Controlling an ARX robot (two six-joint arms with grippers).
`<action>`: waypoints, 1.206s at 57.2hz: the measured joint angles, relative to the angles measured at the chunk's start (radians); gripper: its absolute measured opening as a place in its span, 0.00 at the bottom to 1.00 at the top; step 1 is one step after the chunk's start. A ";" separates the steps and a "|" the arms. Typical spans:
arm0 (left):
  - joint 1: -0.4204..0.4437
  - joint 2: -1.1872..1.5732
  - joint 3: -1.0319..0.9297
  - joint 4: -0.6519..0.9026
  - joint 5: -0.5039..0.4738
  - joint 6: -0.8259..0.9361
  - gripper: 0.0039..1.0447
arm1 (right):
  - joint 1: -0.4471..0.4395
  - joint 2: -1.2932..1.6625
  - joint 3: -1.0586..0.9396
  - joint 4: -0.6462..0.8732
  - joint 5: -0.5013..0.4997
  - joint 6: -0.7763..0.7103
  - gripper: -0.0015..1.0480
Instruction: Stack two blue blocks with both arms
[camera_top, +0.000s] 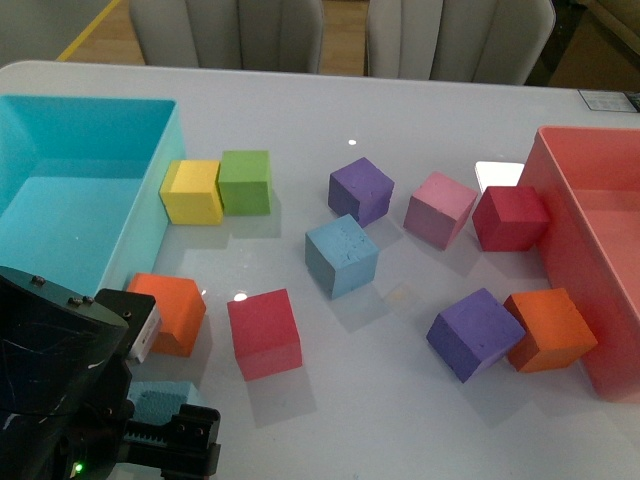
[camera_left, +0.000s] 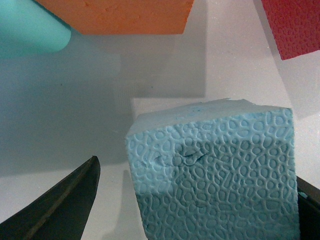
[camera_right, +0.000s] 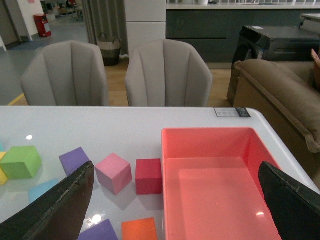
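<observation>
Firstly, left gripper: jaws spread around the near blue block, with bare table between one finger and the block's side. The other finger is only a dark sliver at the picture's edge, so whether it touches cannot be told.
Near blue block: on the table between the left gripper's fingers. In the front view only a corner peeks out from under the left arm, at the table's near edge.
Middle blue block: stands free in the middle of the table, in full view from the front, well apart from the left arm. In the right wrist view it is half hidden behind a finger.
Right gripper: jaws wide, holding nothing, held level short of the pink bin. The right arm does not show in the front view.
Neighbours of the near block: an orange block and a red block lie just beyond it, both cut off in the left wrist view. The turquoise bin is close by, with only a rounded corner showing there.
Left arm: its bulk fills the front view's lower left corner and is cut by the frame.
</observation>
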 joint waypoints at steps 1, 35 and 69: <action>0.000 0.000 0.000 0.000 -0.002 0.000 0.92 | 0.000 0.000 0.000 0.000 0.000 0.000 0.91; -0.135 -0.565 -0.005 -0.432 -0.097 0.120 0.38 | 0.000 0.000 0.000 0.000 0.000 0.000 0.91; -0.155 -0.257 0.448 -0.465 -0.016 0.364 0.38 | 0.000 0.000 0.000 0.000 0.000 0.000 0.91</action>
